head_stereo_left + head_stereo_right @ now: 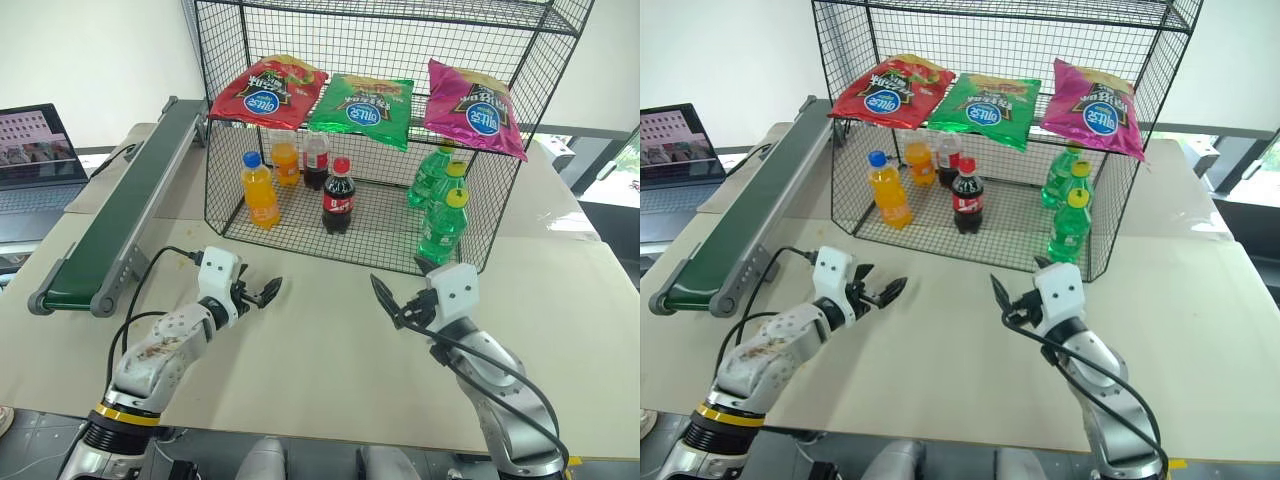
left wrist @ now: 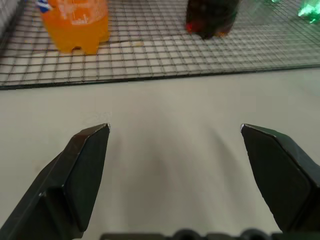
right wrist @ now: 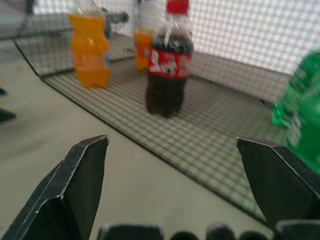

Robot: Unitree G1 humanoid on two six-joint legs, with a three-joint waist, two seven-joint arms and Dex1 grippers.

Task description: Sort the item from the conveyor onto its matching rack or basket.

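The item, a red snack bag [image 1: 265,90] with a round blue logo, lies on the upper shelf at the left end of the black wire rack [image 1: 400,30]. The dark green conveyor [image 1: 130,200] runs along the table's left side with nothing on its belt. My left gripper [image 1: 262,293] hovers low over the table in front of the rack, open and empty. My right gripper [image 1: 392,305] is level with it to the right, also open and empty. In the left wrist view the fingers [image 2: 85,170] stand wide apart, facing the rack's lower shelf.
A green bag [image 1: 362,108] and a magenta bag [image 1: 472,108] lie beside the red one. On the lower shelf stand orange bottles [image 1: 260,190], cola bottles [image 1: 338,197] and green bottles [image 1: 443,220]. A laptop [image 1: 35,160] sits far left. The beige table [image 1: 320,350] spreads under both arms.
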